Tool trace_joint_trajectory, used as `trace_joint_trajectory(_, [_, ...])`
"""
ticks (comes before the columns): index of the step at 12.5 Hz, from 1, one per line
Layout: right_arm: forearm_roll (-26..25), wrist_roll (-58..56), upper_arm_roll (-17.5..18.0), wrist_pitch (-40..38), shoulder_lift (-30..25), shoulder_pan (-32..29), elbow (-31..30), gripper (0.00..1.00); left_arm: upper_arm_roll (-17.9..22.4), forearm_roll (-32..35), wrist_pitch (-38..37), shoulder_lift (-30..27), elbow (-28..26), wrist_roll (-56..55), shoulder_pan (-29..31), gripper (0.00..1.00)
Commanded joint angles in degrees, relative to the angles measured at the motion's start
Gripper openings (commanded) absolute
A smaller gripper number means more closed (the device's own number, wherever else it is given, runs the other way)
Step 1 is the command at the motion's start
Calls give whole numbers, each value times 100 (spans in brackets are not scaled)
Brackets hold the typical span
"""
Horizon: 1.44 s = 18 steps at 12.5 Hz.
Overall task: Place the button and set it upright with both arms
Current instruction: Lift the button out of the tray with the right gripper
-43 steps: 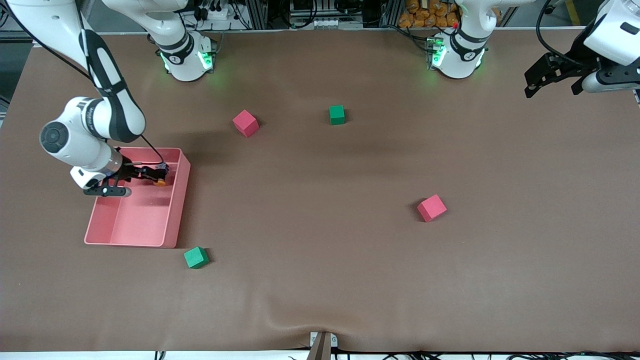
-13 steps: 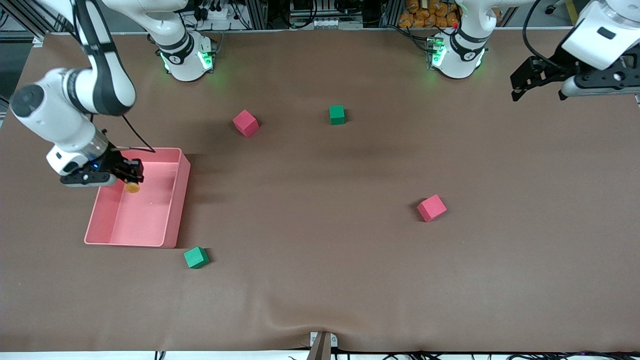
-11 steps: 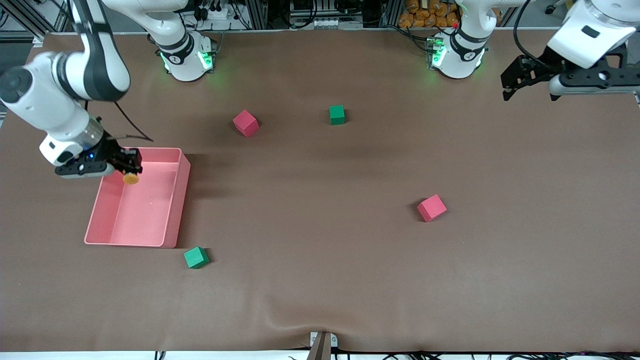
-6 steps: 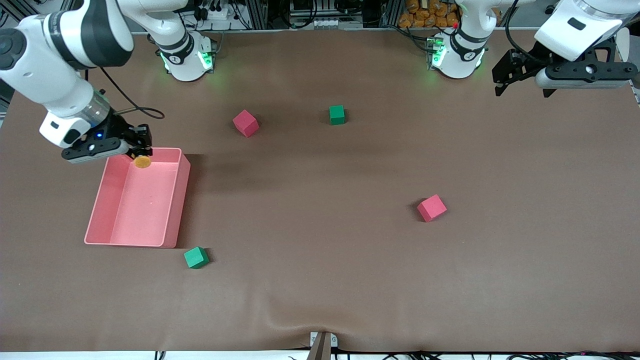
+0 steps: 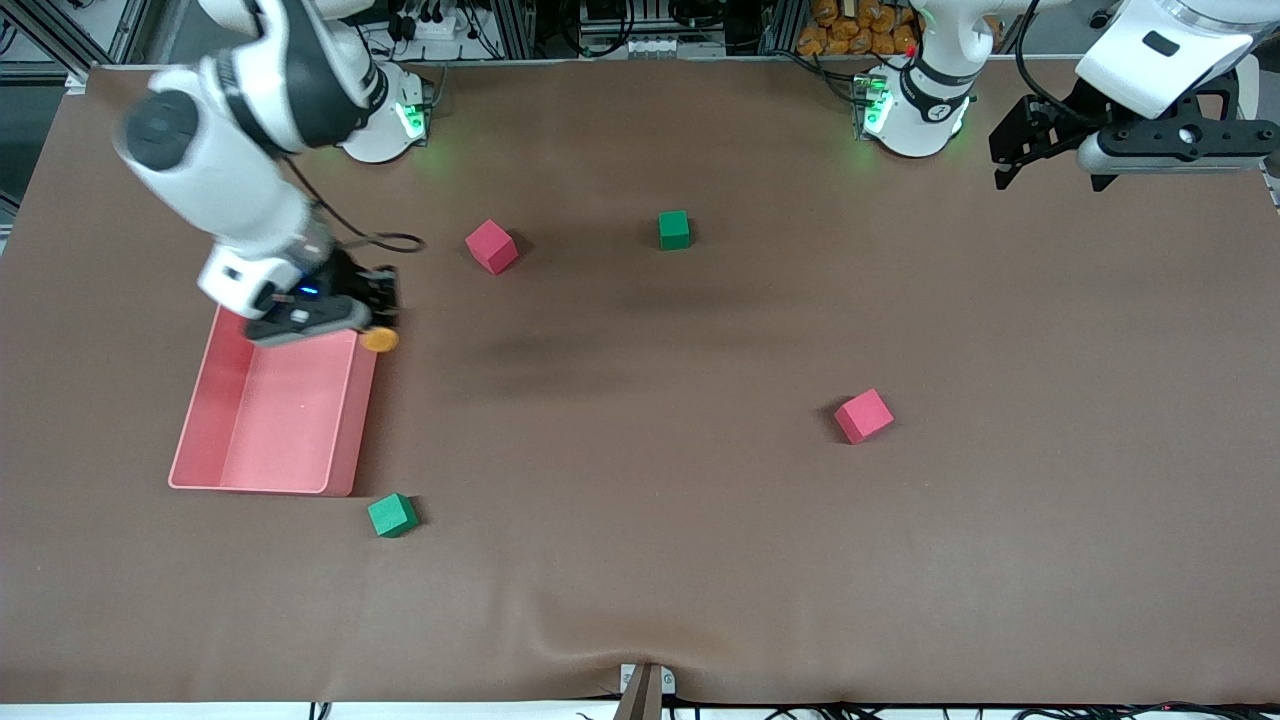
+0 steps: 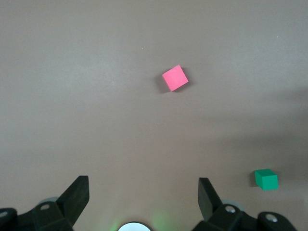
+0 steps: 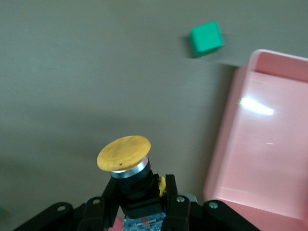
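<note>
My right gripper is shut on the button, whose round orange cap points sideways. It hangs in the air over the pink tray's edge on the side toward the table's middle. In the right wrist view the button sits between the gripper's black fingers by its black body, over bare table beside the tray. My left gripper is open and empty, up in the air over the left arm's end of the table, near its base; in the left wrist view the left gripper holds nothing.
Two pink cubes and two green cubes lie spread over the brown table. The left wrist view shows one pink cube and one green cube; the right wrist view shows one green cube.
My right gripper lifted the button out of the pink tray and carried it toward the table's middle, past the tray's edge. My left gripper drifted a little above its end of the table.
</note>
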Motion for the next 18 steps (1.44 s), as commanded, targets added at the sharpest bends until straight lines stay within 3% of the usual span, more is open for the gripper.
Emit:
trace_joint_trajectory(1, [-127,1150,-48,-93,1135,731,1187,0,-47,118,-58,51,80,60,41,100])
trace_joint_trajectory(4, [-785,2477,-39,-154,2541,1513,2461,0,-39,110,-14,68,62,60,58,100])
trace_joint_trajectory(7, [-1059,3814,-57,-120,3737,2217,3553,0,-39,110,30,261,80,60,49,100])
trace_joint_trajectory(13, [-1086,5072,-75,12,4978,3009,4556,0,-47,118,268,350,89,77,40,100])
trace_joint_trajectory(16, [-1077,6048,-75,565,5349,3194,4698,0,-12,118,189,323,63,60,41,100])
trace_joint_trajectory(17, [-1077,6050,-75,549,5358,3212,4698,45,-38,118,188,358,54,60,23,100])
trace_joint_trajectory(18, [-1103,6050,-83,496,5332,3221,4689,99,-47,118,188,376,54,51,6,100])
